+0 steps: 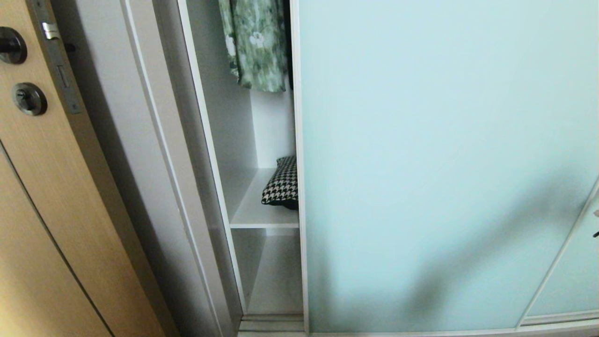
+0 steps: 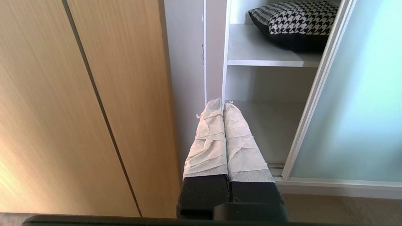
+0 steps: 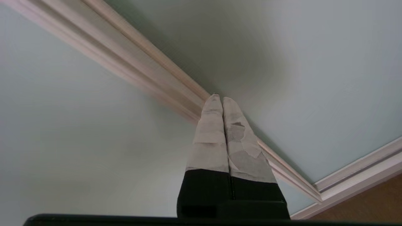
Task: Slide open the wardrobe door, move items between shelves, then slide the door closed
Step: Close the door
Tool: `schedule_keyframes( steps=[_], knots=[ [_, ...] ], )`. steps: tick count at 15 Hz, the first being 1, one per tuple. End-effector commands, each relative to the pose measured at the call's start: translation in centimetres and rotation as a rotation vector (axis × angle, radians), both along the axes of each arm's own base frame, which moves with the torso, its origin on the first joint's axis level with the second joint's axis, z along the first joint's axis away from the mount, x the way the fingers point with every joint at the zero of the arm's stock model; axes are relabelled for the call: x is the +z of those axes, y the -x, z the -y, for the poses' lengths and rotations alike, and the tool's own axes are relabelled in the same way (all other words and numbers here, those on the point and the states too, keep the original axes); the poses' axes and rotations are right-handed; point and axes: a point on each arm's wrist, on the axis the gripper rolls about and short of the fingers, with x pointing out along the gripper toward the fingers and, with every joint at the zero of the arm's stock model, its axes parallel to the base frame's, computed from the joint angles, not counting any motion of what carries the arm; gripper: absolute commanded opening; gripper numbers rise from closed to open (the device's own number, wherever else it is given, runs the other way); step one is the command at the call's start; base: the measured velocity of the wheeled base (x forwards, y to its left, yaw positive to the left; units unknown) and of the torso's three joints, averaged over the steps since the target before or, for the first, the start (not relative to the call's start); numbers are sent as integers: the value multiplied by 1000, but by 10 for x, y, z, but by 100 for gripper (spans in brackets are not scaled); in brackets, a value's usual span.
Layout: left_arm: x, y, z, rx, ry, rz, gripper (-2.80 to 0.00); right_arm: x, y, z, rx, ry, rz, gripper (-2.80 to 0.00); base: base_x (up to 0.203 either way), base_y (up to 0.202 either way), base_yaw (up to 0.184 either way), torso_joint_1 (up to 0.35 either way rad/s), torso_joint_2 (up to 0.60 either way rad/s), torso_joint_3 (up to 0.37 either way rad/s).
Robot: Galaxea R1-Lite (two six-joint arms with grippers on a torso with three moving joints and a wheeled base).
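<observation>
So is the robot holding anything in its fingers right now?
No. The left gripper and the right gripper are both shut on nothing; the right one's tips are by the sliding wardrobe door.

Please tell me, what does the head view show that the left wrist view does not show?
Only the head view: the green garment hanging above, and the oak door's lock.
Only the left wrist view: the left gripper, shut, low before the opening, and the floor.
Both: the houndstooth cushion lying on the shelf, the half-open sliding door and the oak door.
</observation>
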Motion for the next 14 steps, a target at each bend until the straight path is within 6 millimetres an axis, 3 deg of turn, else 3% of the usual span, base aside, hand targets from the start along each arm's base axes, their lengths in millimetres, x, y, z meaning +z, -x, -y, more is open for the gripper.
schedule_keyframes(
  steps=[1,5,14],
  knots=[
    [0,0,0,1,0,-3,-280,-1,-5,-4,14,-5,1,-280,0,0,0,0,0,0],
    [0,0,0,1,2,-3,-280,2,-16,-18,32,-6,-3,-280,0,0,0,0,0,0],
    [0,0,0,1,0,-2,-280,14,-22,-45,75,-21,-21,-280,0,0,0,0,0,0]
  ],
)
